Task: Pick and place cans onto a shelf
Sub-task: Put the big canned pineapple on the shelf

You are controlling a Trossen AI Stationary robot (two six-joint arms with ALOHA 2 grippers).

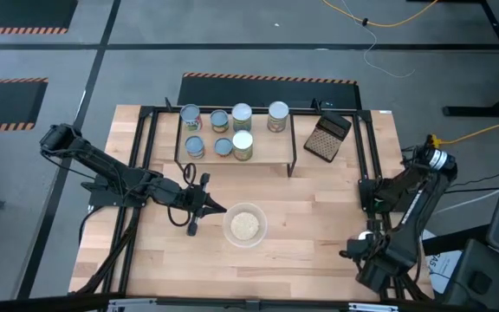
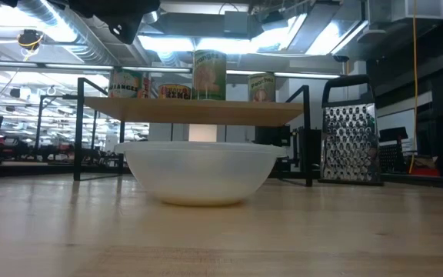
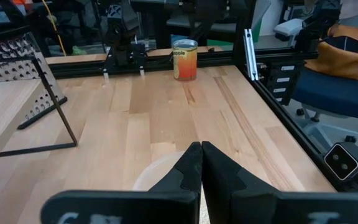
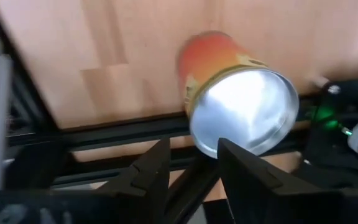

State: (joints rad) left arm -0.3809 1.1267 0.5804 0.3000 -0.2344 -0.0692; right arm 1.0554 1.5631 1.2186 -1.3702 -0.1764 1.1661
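Several cans (image 1: pixel 242 115) stand upright on the light-wood shelf (image 1: pixel 267 156) at the table's far middle; the low view shows them on the board (image 2: pixel 198 111). One more can with an orange label (image 3: pixel 185 59) stands on its base near the table's right edge, by the black frame. My right gripper (image 4: pixel 194 149) hangs above this can (image 4: pixel 241 106), pointing down. It is open and its fingers are clear of the can. My left gripper (image 3: pixel 201 162) is shut and empty, just left of the bowl (image 1: pixel 245 225).
A clear bowl of pale grains (image 2: pixel 201 171) sits at the table's middle, in front of the shelf. A dark metal grater (image 1: pixel 328 137) stands right of the shelf. A black frame rail (image 4: pixel 104 134) runs along the table's right edge beside the lone can.
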